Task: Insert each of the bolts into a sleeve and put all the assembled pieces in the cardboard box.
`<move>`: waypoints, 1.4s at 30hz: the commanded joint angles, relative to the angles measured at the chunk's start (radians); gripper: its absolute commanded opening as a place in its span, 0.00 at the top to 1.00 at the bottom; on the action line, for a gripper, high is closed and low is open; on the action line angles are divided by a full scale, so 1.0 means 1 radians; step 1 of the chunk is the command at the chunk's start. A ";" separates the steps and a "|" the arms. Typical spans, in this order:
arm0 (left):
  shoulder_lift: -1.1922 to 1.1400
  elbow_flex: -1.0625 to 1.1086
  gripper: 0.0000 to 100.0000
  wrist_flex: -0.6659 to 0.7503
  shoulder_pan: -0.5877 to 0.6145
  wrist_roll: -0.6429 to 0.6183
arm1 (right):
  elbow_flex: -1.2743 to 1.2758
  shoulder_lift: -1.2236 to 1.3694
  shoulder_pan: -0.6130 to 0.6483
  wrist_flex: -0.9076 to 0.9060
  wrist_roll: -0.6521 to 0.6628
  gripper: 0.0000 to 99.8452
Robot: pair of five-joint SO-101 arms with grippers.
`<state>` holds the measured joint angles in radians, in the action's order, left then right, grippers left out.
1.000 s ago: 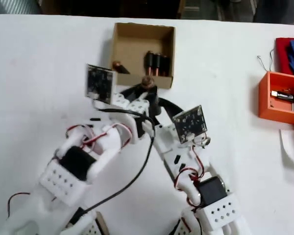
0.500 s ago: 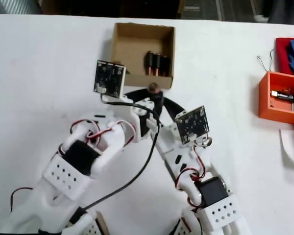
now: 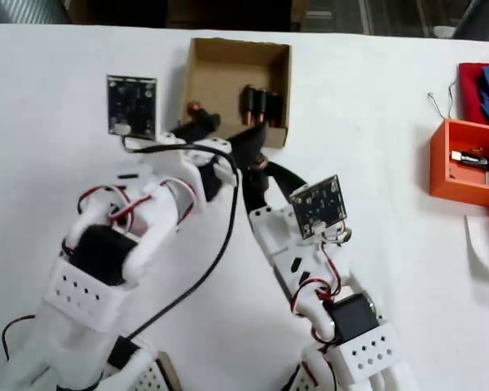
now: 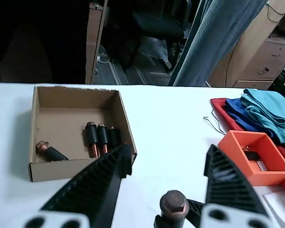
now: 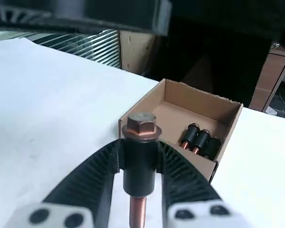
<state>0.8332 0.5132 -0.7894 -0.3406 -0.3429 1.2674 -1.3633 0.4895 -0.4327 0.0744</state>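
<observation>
Holding anything on the right, operator?

Yes. My right gripper point(image 5: 139, 151) is clamped on a black sleeve point(image 5: 139, 167) with a copper-coloured bolt point(image 5: 141, 127) through it. The hex head sits on top of the sleeve, and the threaded end sticks out past the fingers on the other side.

Where is that piece relative to the cardboard box?

It is outside the cardboard box point(image 3: 220, 69), just beside the near wall and over the white table point(image 3: 375, 73). From the high view I place it toward the right end of that wall. I cannot tell whether it touches the cardboard.

And your left side?

My left gripper point(image 4: 170, 154) is spread wide with nothing in its grasp. It hangs close to the same near wall, next to the right gripper. Through my left wrist camera the bolt's head shows in the gap between the two fingers, but I cannot tell whether it is level with them.

What is inside the box?

I count four assembled pieces point(image 3: 259, 104). Three lie side by side, touching one another, near the right-hand wall. The lone piece point(image 4: 48, 151) lies on its side in the near left corner, well apart from the others.

Anything else on the table?

There is an orange tray point(image 3: 464, 167) well off to the right with a small dark item inside. Folded red and blue cloths point(image 4: 256, 107) lie just behind it.
</observation>
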 commanded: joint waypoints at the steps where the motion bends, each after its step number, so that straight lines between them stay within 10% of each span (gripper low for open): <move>1: 0.006 -0.087 0.74 -0.005 0.031 0.021 | -0.038 -0.025 -0.012 0.021 0.005 0.98; 6: 0.006 -0.136 0.76 -0.006 0.123 0.021 | -0.051 -0.015 -0.022 0.024 -0.005 0.98; 11: 0.006 -0.137 0.98 -0.106 0.295 0.023 | -0.249 0.071 -0.147 0.005 -0.002 0.98; 23: 0.006 0.053 0.94 -0.315 0.655 0.095 | -1.194 0.963 -0.173 -0.311 -0.206 0.98; 34: 0.006 0.417 0.94 -0.298 0.733 0.377 | -2.191 1.991 -0.183 -0.432 -0.249 0.98; 42: 0.006 0.696 0.94 -0.017 0.755 0.466 | -2.765 2.511 -0.157 -0.570 -0.249 0.98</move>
<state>0.8332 1.1439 -0.9244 0.4066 0.0959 -1.2843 1.0641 0.3161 -0.9759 -0.1649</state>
